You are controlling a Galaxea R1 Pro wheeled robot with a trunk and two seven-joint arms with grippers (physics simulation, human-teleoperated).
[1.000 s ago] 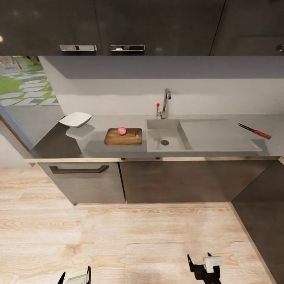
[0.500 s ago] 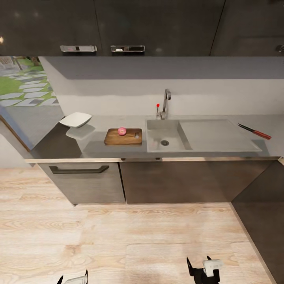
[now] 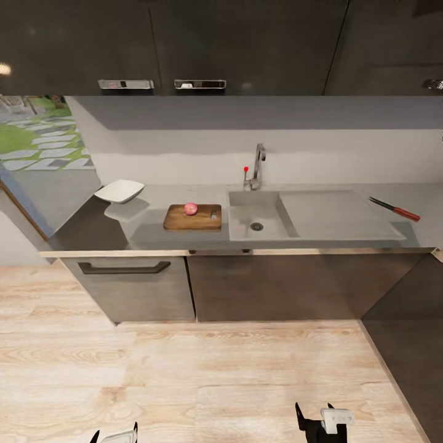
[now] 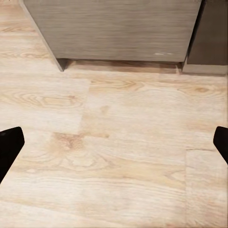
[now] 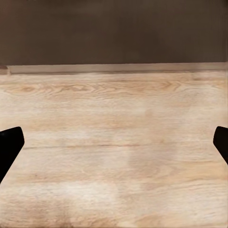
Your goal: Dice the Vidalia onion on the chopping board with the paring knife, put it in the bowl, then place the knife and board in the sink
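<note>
Head view lower than before, Vidalia onion (image 3: 191, 209) on chopping board (image 3: 192, 217), both pincers spread.

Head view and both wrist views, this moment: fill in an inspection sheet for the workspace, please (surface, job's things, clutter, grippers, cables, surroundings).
Surface: grey countertop, seen from a distance across the wooden floor.
Job's things: Vidalia onion whole, resting on the chopping board, left of the sink; sink basin holds nothing. Bowl at the counter's left end. Paring knife lies on the countertop beside the drainboard's right edge.
Clutter: nothing seen.
Grippers: left gripper and right gripper low over the floor, both open and holding nothing; fingers spread wide.
Cables: nothing seen.
Surroundings: dark upper cabinets, faucet, drawer handle, a garden view at left.
</note>
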